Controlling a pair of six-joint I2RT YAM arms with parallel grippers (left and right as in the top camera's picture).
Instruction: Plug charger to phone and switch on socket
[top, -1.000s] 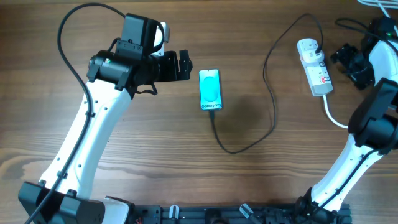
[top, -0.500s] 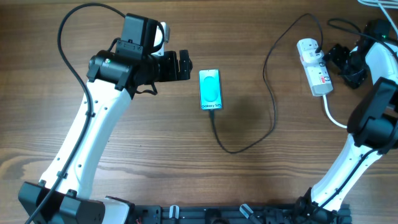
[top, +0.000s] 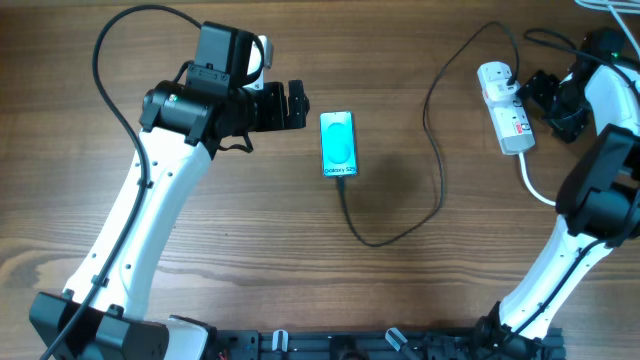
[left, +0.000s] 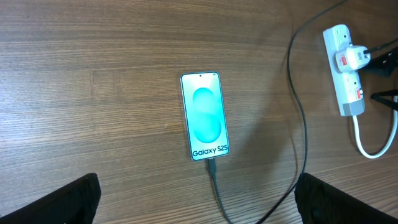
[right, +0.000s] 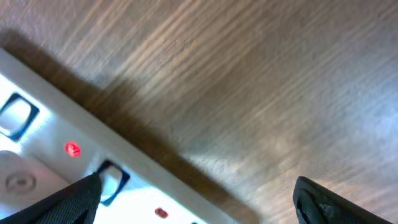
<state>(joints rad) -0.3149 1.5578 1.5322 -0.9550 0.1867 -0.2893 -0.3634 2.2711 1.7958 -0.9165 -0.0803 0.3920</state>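
Observation:
The phone (top: 338, 144) lies flat mid-table with its cyan screen up; it also shows in the left wrist view (left: 204, 116). The thin black charger cable (top: 436, 150) is plugged into the phone's near end and loops right to the socket (top: 507, 121), a white power strip at the far right, also in the left wrist view (left: 346, 74). My left gripper (top: 294, 106) is open and empty, hovering just left of the phone. My right gripper (top: 545, 102) is open, right beside the socket; its wrist view shows the strip's switches and a red light (right: 73, 149) close up.
The socket's thick white cord (top: 537, 183) curves from its near end toward the right arm. Black cables lie at the far right edge (top: 560, 40). Bare wooden table (top: 250, 230) lies in front of the phone.
The right gripper has moved left toward the socket and now sits beside it. The left arm, phone and cable have not moved.

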